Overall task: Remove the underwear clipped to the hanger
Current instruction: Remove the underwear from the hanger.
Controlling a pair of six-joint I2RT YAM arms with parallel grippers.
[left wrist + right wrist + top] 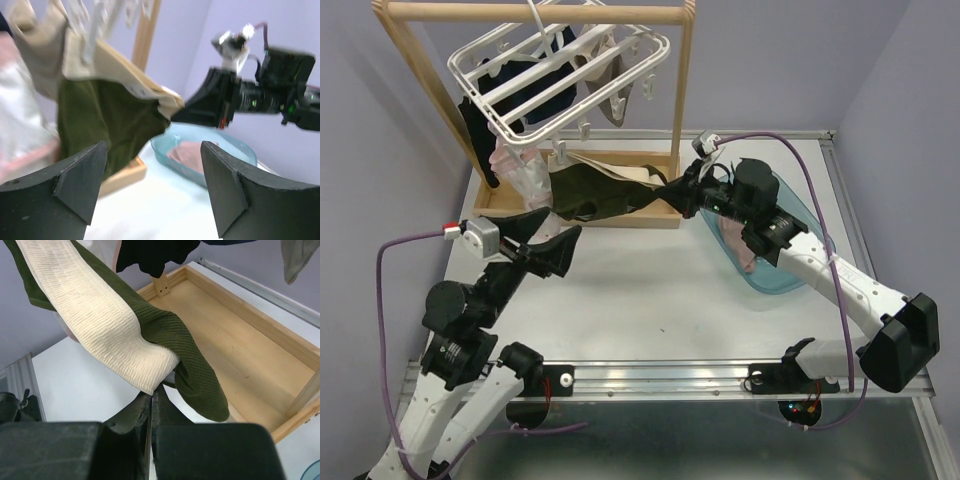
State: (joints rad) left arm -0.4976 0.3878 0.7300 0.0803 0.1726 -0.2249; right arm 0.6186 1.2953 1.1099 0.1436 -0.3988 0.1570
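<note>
The white hanger [565, 75] hangs tilted from the wooden rail, with black, navy and grey underwear clipped under it. A dark olive pair with a cream waistband [595, 190] stretches from the hanger's left side to my right gripper [678, 190], which is shut on its corner. In the right wrist view the cream band [95, 325] and olive cloth [200, 375] run into the closed fingertips of the right gripper [152, 392]. My left gripper [552, 248] is open and empty, just below the olive pair [105, 117]. A pink pair [735, 240] lies in the blue bowl.
The wooden rail stand [685, 95] with its tray base [240, 345] stands at the back left. A clear blue bowl [800, 275] sits at the right under my right arm and also shows in the left wrist view [165, 150]. Purple walls close in behind.
</note>
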